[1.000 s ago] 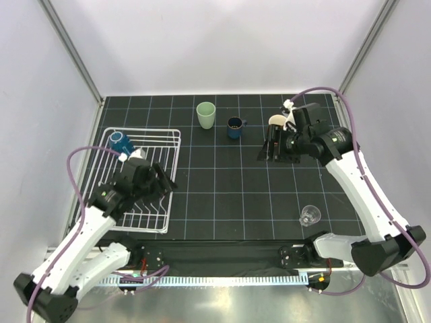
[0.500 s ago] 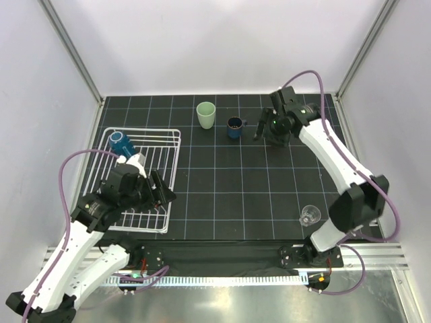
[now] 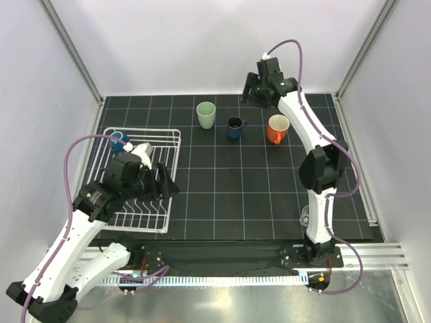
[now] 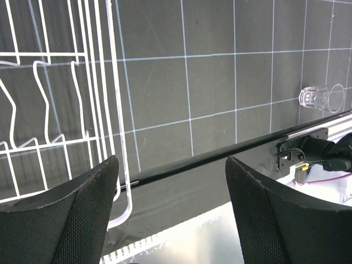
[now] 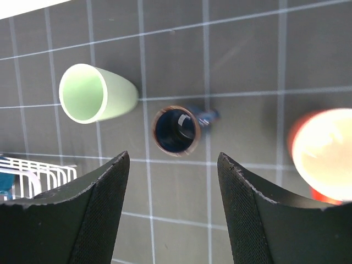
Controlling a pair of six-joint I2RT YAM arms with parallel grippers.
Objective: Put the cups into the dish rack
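The white wire dish rack [image 3: 155,130] is a rectangle with rows of curved tines. It lies flat at the left side of the black mat with white grid lines [image 3: 222,202]. A light blue mug [image 3: 118,140] lies in the rack's far left corner, partly hidden by the left arm's purple cable [image 3: 75,153].

The other four cups are out on the mat. Three stand upright in a row near the far edge:
- the pale green handleless tumbler [image 3: 206,114] on the left
- the small dark blue mug [image 3: 235,126] in the middle, apart from the tumbler
- the orange mug with a pale inside [image 3: 277,128] on the right

The small clear glass [image 4: 322,98] stands upright near the front right edge of the mat. In the top view the right arm hides most of it.

The left gripper [image 3: 163,186] hovers over the rack's near right corner. Its jaws are spread wide and hold nothing.

The right gripper [image 3: 256,93] hangs high above the far row, looking down at a slant on the dark blue mug. Its jaws are also apart and empty.
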